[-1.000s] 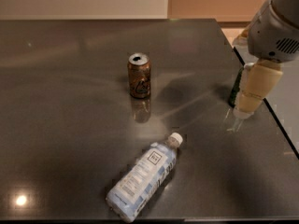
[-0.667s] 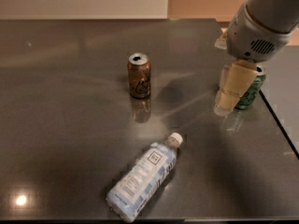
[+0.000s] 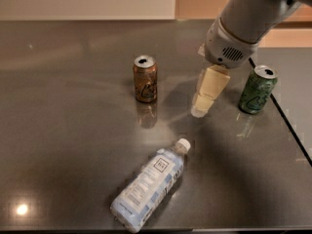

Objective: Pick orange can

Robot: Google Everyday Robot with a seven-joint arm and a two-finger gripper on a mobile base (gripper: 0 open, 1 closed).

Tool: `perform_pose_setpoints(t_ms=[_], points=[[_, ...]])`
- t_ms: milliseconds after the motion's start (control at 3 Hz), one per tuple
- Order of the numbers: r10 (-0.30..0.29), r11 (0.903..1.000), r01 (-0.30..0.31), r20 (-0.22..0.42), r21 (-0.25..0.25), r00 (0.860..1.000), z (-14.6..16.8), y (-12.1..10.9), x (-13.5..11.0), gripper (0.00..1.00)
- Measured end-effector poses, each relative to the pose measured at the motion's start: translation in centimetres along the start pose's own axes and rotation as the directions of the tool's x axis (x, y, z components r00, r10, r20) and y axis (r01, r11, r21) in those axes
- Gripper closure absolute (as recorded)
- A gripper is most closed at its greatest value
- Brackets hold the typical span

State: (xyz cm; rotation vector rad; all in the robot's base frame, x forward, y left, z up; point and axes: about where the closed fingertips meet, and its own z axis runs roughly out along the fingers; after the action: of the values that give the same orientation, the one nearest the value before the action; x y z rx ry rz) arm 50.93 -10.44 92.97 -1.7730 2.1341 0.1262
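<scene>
The orange can [image 3: 145,79] stands upright on the dark table [image 3: 58,130], left of centre, with a silver top and dark swirly markings on its side. My gripper [image 3: 201,107] hangs from the grey arm at the upper right, its cream fingers pointing down toward the table. It is to the right of the orange can and apart from it, between that can and the green can. It holds nothing that I can see.
A green can [image 3: 257,89] stands upright near the table's right edge. A clear plastic water bottle [image 3: 148,186] with a white cap lies on its side at the front. The table's right edge runs diagonally past the green can.
The arm and gripper have moved left across the table toward the orange can, uncovering the green can. The cans and bottle have not moved.
</scene>
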Motion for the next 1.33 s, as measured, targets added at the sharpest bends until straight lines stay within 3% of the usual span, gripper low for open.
perform_pose_setpoints(t_ms=[667,1333], points=[[0.030,0.9995,-0.031,0.119,0.000,0.992,3.5,-2.2,-4.2,0.00],[0.068,0.9972,-0.074,0.258,0.012,0.964,5.8,-4.4,-8.5,0.00]])
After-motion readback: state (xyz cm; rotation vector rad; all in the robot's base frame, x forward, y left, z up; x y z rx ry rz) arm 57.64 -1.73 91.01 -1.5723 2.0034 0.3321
